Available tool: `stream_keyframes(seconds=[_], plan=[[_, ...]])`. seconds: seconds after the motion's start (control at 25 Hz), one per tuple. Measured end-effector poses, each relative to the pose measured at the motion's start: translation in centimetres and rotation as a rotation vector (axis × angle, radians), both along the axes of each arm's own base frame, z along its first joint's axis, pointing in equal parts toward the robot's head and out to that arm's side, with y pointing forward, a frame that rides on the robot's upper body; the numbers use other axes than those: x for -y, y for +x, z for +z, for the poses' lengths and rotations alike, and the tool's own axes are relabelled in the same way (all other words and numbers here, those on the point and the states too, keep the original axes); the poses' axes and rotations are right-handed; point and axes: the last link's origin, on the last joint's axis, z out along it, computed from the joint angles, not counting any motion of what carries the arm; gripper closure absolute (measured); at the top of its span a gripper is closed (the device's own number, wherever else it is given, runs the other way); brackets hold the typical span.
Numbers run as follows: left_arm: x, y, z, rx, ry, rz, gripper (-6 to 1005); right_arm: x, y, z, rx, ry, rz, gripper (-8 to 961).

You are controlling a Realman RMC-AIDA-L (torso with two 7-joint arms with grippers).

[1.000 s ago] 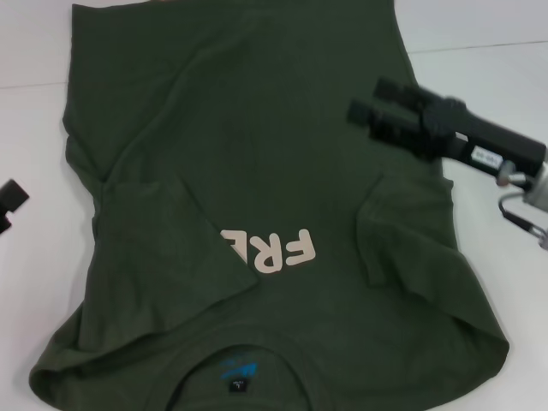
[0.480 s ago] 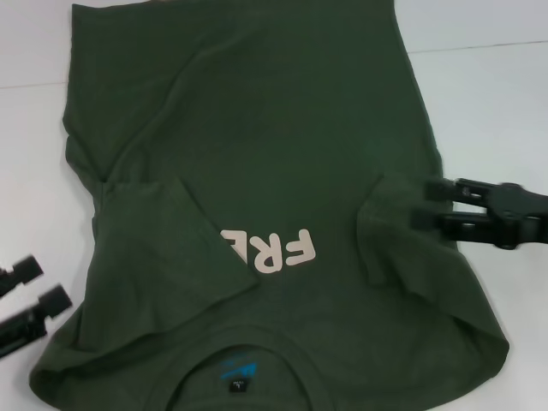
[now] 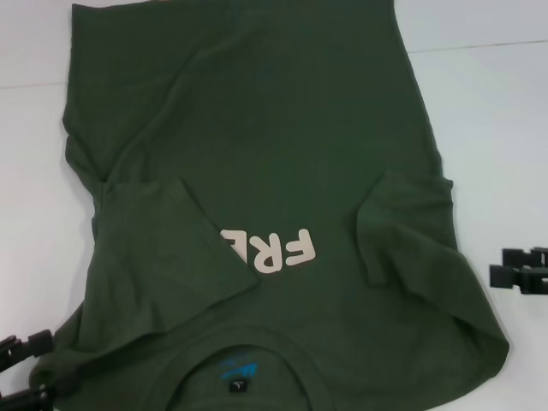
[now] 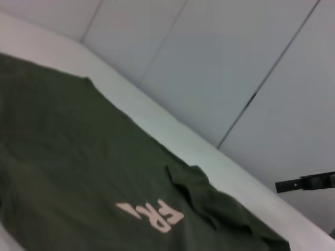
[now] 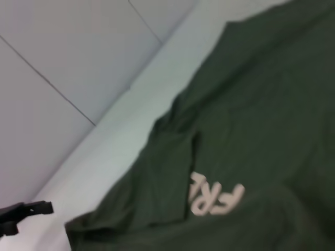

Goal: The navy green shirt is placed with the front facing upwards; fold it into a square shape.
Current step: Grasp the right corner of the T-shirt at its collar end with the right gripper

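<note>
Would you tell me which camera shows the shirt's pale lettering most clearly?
The head view: the lettering lies near the shirt's middle, part hidden under a folded sleeve. Both wrist views see it aslant and blurred.

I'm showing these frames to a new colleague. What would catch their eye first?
The navy green shirt fills the white table, both sleeves folded inward, the left one covering part of the pale lettering. The collar lies at the robot's edge. The left gripper sits open at the shirt's near-left corner; the right gripper hangs off its right side.
</note>
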Motion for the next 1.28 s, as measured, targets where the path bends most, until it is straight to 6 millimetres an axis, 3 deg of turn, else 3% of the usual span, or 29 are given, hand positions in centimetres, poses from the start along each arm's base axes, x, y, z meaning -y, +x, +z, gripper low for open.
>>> stream_keyframes(seconds=[0.44,1.28], plan=[[0.4,-0.3,0.2,-0.012,0.001,0.007,94,2.2,2.7,1.5,0.089,-0.11,-0.185,27],[-0.2,0.0,-0.2,-0.006,0.014,-0.008,95,1.7,3.0,-0.8,0.151,-0.242,-0.235,35]])
